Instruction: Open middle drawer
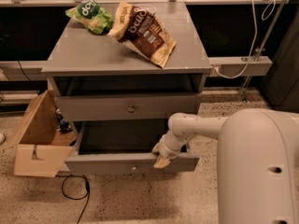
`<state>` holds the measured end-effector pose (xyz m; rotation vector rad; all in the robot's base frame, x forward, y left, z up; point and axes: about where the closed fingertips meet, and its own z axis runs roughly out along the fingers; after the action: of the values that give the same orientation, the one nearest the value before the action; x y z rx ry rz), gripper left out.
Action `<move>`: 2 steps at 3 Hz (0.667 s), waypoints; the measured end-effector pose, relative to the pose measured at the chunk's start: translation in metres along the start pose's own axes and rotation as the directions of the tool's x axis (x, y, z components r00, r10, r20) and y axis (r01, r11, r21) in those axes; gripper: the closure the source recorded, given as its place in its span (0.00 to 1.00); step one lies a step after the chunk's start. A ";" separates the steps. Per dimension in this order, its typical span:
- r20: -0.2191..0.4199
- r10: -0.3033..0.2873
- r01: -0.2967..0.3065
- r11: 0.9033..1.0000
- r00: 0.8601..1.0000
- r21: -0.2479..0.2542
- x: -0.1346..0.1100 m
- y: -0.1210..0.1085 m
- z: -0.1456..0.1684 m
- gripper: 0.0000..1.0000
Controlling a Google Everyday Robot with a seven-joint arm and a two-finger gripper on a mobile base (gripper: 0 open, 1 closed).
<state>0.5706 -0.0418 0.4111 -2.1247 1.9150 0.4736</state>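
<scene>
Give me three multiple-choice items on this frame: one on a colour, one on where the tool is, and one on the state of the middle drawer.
1. The left bag on the cabinet top is:
A. green
B. red
C. blue

2. The tool is:
A. on the cabinet top
B. at the front edge of the middle drawer, right of its knob
C. touching the left bag

3. The middle drawer is:
A. shut flush
B. removed from the cabinet
C. pulled out

Answers:
1. A, since the bag's wrapper is plainly green.
2. B, since the tool is at the top of the drawer front, a little right of the knob.
3. C, since the drawer's dark inside shows behind its front.
</scene>
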 end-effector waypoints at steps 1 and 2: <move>0.022 0.004 -0.004 1.000 1.000 0.001 0.001 0.012 0.003 0.86; 0.063 0.009 -0.010 1.000 0.998 0.019 0.002 0.028 0.006 0.96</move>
<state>0.5421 -0.0441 0.4058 -2.0649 1.8886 0.5159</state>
